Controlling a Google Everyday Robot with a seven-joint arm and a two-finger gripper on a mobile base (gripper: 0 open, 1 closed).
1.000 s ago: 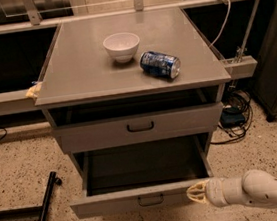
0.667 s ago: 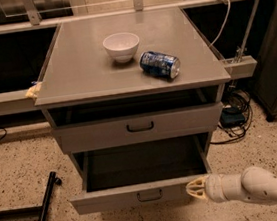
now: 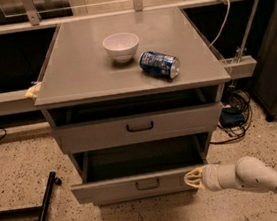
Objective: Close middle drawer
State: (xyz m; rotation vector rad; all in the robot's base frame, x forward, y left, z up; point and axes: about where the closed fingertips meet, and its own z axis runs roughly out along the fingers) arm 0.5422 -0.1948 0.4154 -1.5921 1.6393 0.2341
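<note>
The grey cabinet (image 3: 81, 74) has its middle drawer (image 3: 113, 190) pulled out, with a low flat front, a small dark loop handle (image 3: 147, 184) and a dark, deep box behind it. My gripper (image 3: 192, 179) comes in from the lower right on a white arm (image 3: 252, 174). Its cream fingertips are shut together and press against the right end of the middle drawer's front. The taller-fronted top drawer (image 3: 96, 134) stands slightly open above it. The lowest drawer is hidden below.
A white bowl (image 3: 121, 46) and a blue can (image 3: 159, 64) lying on its side sit on the cabinet top. A black bar (image 3: 42, 212) lies on the speckled floor at left. Cables (image 3: 235, 120) trail at the right, beside a dark cabinet (image 3: 276, 65).
The middle drawer has slid inward toward the cabinet, and my gripper has moved with it against the front's right end.
</note>
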